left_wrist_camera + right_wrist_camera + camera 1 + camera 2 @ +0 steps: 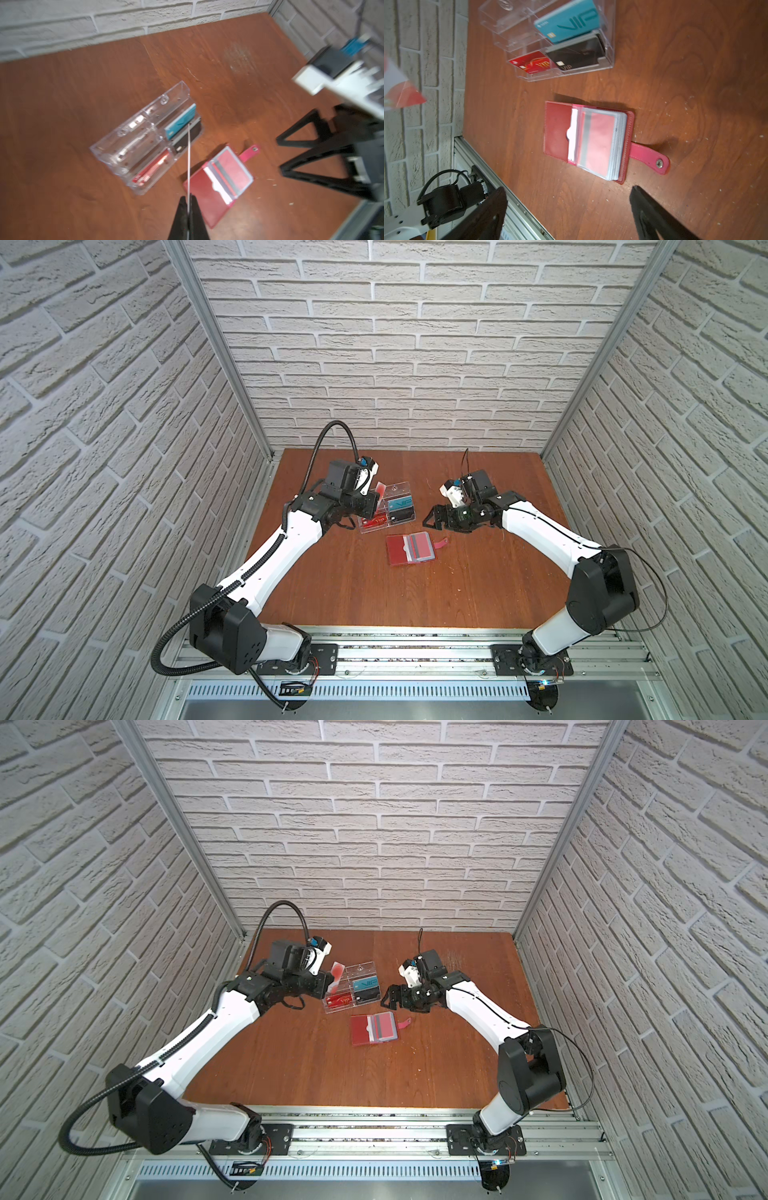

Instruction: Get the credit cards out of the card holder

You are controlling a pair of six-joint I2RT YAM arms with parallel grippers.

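In a top view the left gripper point(371, 509) pinches a white-and-red card point(379, 489) over the rack point(397, 488). The holder point(409, 549) lies open on the table point(374, 593), just in front of the rack. The right gripper point(431, 519) hangs beside the rack with its jaws spread.

Left wrist: the jaws are pressed on the card point(189, 162), seen edge-on, with the holder point(207, 203) near.

Right wrist: the fingers point(488, 214) stand wide apart. The holder point(558, 133) lies open with a striped card point(598, 141) in its front sleeve.

Entry: clear acrylic tiered rack point(397, 490), standing on my wooden tabletop point(415, 593).
It sits toward the far side from me; white brick-pattern walls point(374, 344) enclose three sides.
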